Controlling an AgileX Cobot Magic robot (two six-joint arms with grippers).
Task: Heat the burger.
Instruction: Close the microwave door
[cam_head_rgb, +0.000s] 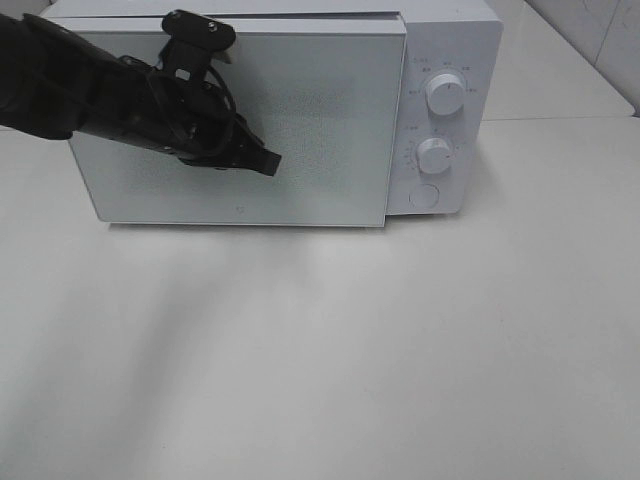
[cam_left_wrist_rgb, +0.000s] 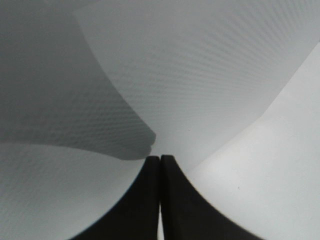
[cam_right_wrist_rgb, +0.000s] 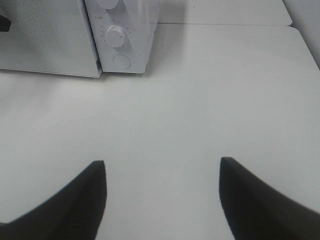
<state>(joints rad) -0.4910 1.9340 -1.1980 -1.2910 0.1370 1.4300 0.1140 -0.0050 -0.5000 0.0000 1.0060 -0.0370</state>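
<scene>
- The right gripper (cam_right_wrist_rgb: 162, 161) is nearest the lens in the right wrist view. Its two dark jaws rise from the lower edge of the frame and stand wide apart. Nothing is between them, only bare white table (cam_right_wrist_rgb: 200, 100).
- The left gripper (cam_left_wrist_rgb: 160, 157) fills the lower middle of the left wrist view. Its black jaws are pressed flat together and hold nothing.
- The closed tips sit right at the dotted face of the microwave door (cam_head_rgb: 310, 90), where their own shadow meets them. Whether they actually touch it cannot be told.
- In the exterior high view the black left arm (cam_head_rgb: 90, 90) comes in from the upper left. It lies across the left half of the door, with the gripper tip pointing toward the middle of the door.
- A white microwave (cam_head_rgb: 455, 30) stands on the table along the top of that frame, its door slightly ajar.
- Its control panel is at the upper right centre of the frame. It has an upper knob (cam_head_rgb: 444, 92), a lower knob (cam_head_rgb: 434, 156) beneath it, and a round button (cam_head_rgb: 425, 195) at the bottom.
- Fine printed marks ring both knobs, and a tiny mark sits low on the door. All of this writing is too small to read.
- The burger shows in none of the views, so where it is cannot be told.
</scene>
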